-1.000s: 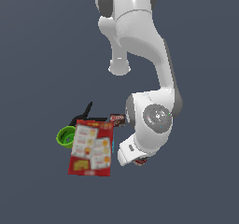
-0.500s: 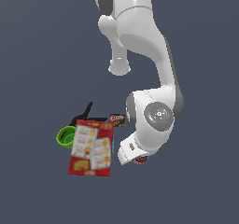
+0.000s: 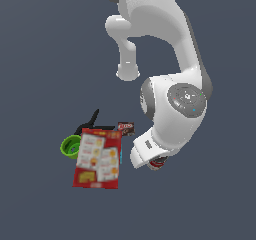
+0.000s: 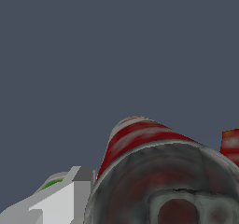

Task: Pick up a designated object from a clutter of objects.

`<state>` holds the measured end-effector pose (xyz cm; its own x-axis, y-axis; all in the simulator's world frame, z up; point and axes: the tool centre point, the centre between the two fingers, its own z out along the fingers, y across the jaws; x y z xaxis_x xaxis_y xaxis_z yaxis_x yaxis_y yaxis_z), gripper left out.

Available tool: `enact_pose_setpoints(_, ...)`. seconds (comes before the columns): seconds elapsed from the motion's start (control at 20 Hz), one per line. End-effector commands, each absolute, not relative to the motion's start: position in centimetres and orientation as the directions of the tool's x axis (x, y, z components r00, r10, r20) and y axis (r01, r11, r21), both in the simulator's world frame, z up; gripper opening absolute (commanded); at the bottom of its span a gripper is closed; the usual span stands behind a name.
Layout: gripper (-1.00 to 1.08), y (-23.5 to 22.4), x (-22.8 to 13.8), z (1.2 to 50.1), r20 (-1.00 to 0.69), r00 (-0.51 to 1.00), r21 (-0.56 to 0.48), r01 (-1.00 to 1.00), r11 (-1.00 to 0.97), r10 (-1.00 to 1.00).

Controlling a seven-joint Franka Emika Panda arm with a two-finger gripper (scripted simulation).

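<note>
The red can [image 4: 154, 171] fills the lower middle and right of the wrist view, dark metal top facing the camera and the red and white label running away behind it, so the wrist sits right over it, very close. In the exterior view only a sliver of that can [image 3: 158, 161] peeks out beneath the white arm's last link, on the exterior view's right of the rest of the clutter. Are the fingers around it? Yes: a pale grey-white block with a green streak shows beside the can in the wrist view and is one of the gripper's fingers, against the can's left side. Outward from there: the small dark packet [image 3: 125, 128] lies near the arm, the large red flat box [image 3: 98, 158] just beside it toward the exterior view's left, with the green bowl [image 3: 69, 147] tucked at the box's far edge and the black tool [image 3: 89, 122] angling up behind them. Progress, as a judgement: the approach looks made and the arm is aligned on the right object, and the can is held, with its lift off the worktop under way.
</note>
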<state>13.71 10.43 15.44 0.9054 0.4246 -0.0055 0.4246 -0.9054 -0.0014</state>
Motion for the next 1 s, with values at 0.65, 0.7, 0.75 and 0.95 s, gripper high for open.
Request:
enact_pose_setpoints(0.65,-1.00,13.8,12.2,33.2,0.000,0.905,0.001,0.425,-0.905,0.425)
enact_pose_setpoints(0.7,-1.00,14.0,12.1,34.3,0.000,0.905,0.001,0.425,-0.905,0.425)
enact_pose_setpoints(0.75,-1.00,14.2,12.0,35.3,0.000,0.905,0.000,0.425,-0.905,0.425)
enact_pose_setpoints(0.95,-1.00,15.0,11.8,39.2,0.000,0.905,0.000,0.425,-0.905,0.425)
